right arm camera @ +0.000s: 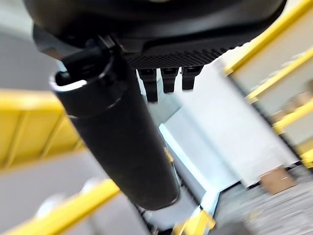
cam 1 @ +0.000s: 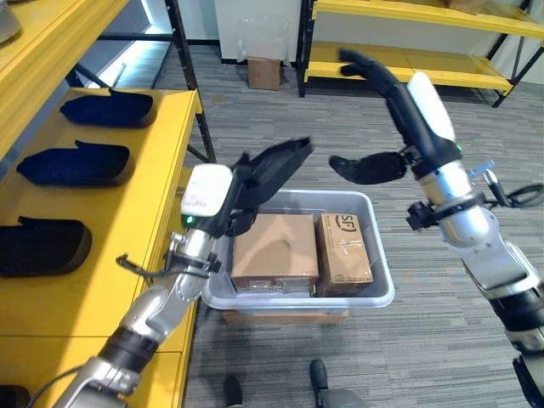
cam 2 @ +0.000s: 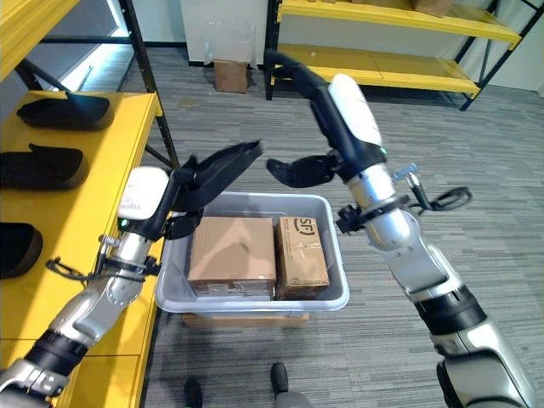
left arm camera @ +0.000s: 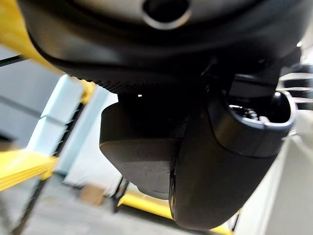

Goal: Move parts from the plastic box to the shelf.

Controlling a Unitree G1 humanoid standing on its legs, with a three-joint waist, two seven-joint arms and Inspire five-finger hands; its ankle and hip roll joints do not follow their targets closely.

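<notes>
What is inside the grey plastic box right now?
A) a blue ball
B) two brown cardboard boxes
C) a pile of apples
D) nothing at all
B: the plastic box holds two brown cardboard boxes lying side by side, the one on the robot's left wider than the other.

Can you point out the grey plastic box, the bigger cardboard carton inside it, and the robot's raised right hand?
Plastic box (cam 1: 384,293): left eye view, right rim.
Bigger carton (cam 1: 274,246): left eye view, top face.
Right hand (cam 2: 336,115): right eye view, palm.
</notes>
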